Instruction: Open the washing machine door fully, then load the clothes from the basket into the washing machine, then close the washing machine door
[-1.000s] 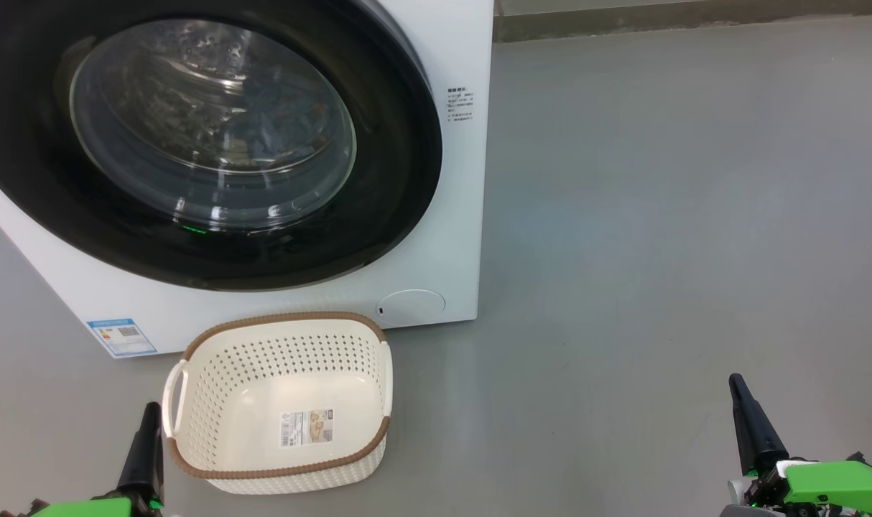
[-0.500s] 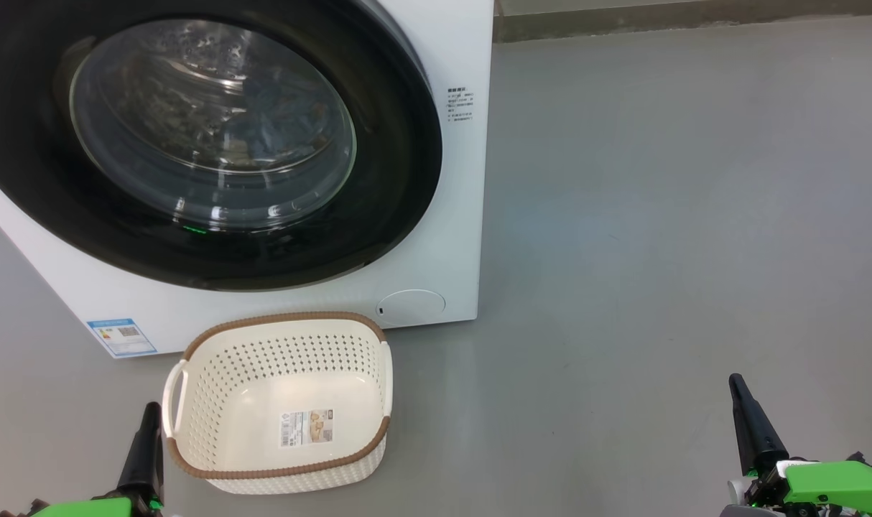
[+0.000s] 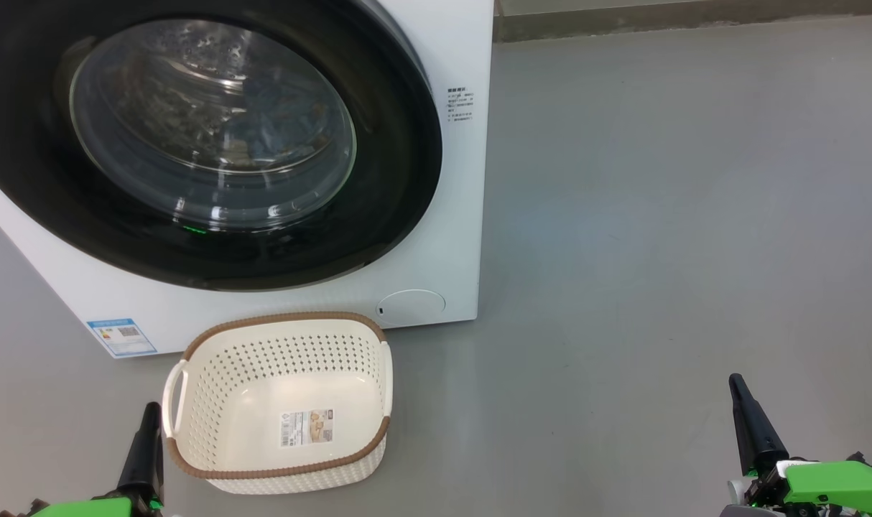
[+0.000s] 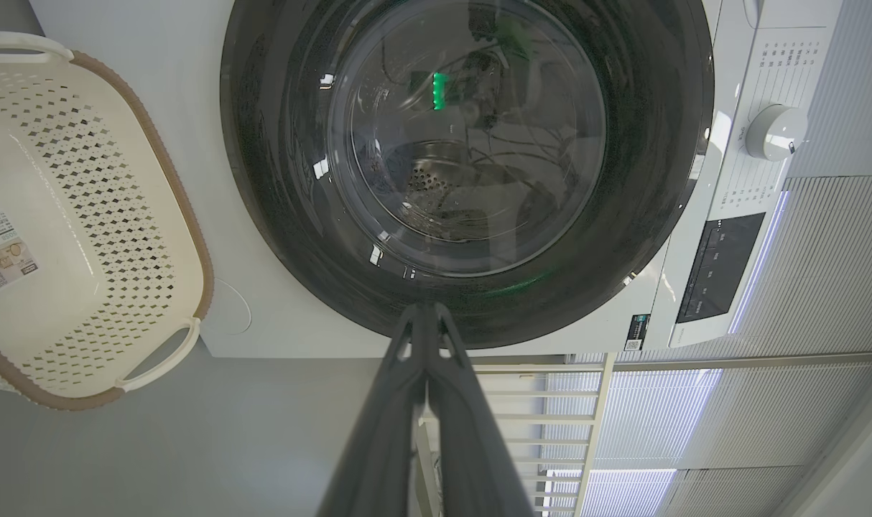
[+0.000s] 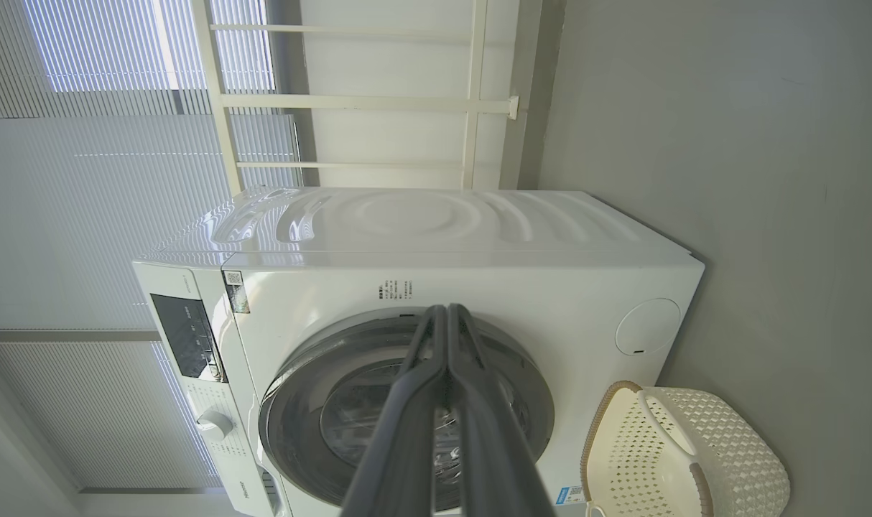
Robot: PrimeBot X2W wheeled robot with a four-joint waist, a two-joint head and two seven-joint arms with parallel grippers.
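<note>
The white washing machine (image 3: 450,237) fills the upper left of the head view, and its black-rimmed door (image 3: 400,187) lies flat against the front. Behind the glass window, bare metal and reflections show in the drum. On the floor before the machine stands the cream basket (image 3: 278,352) with nothing in it but its label. My left gripper (image 3: 149,413) is shut and held low beside the basket's left handle. Far off at the lower right, my right gripper (image 3: 736,384) is shut and holds nothing. Both wrist views look along closed fingers (image 4: 425,323) (image 5: 447,323) towards the machine.
Bare grey floor (image 3: 659,215) stretches to the right of the machine. A round white flap (image 3: 411,305) and a blue label sticker (image 3: 120,336) sit low on the machine's front. Its dial (image 4: 773,133) and dark panel are on the control strip, with window blinds (image 5: 84,179) behind.
</note>
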